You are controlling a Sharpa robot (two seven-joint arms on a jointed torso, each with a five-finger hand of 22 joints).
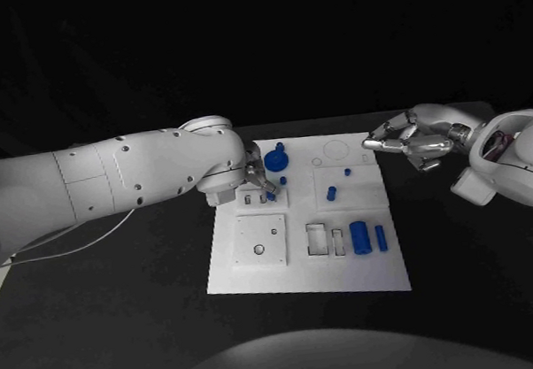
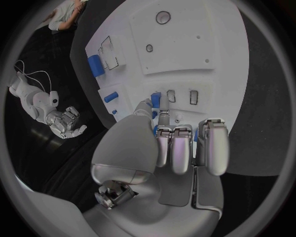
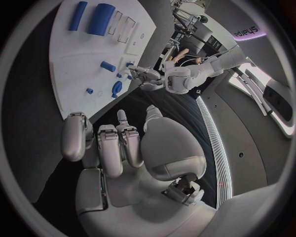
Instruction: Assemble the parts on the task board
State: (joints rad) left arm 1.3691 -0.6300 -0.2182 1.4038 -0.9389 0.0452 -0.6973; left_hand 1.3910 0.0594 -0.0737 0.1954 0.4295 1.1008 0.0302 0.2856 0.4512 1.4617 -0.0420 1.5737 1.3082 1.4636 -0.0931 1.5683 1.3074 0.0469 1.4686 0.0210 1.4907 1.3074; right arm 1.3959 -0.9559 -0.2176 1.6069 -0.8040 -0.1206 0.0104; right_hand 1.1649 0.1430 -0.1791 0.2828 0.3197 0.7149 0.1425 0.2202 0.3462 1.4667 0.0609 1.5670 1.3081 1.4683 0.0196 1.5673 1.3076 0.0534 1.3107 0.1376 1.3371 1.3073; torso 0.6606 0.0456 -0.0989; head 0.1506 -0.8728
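Observation:
The white task board point(image 1: 303, 265) lies mid-table. My left hand point(image 1: 257, 184) hovers over its far-left part and pinches a small blue part point(image 2: 156, 98) between thumb and a fingertip, right beside two small rectangular slots point(image 2: 194, 97). A blue round part with a knob point(image 1: 275, 159) sits just behind that hand. Small blue pegs point(image 1: 331, 193) lie mid-board, and a thick blue cylinder point(image 1: 361, 238) and a slim blue bar point(image 1: 381, 235) lie nearer the front. My right hand point(image 1: 410, 143) hangs off the board's far-right corner, fingers loosely apart, holding nothing.
A white square plate with a round hole point(image 1: 261, 240) and two outlined rectangular recesses point(image 1: 316, 239) occupy the board's front half. Black table point(image 1: 115, 325) surrounds the board. A white cable point(image 1: 80, 244) trails under my left arm.

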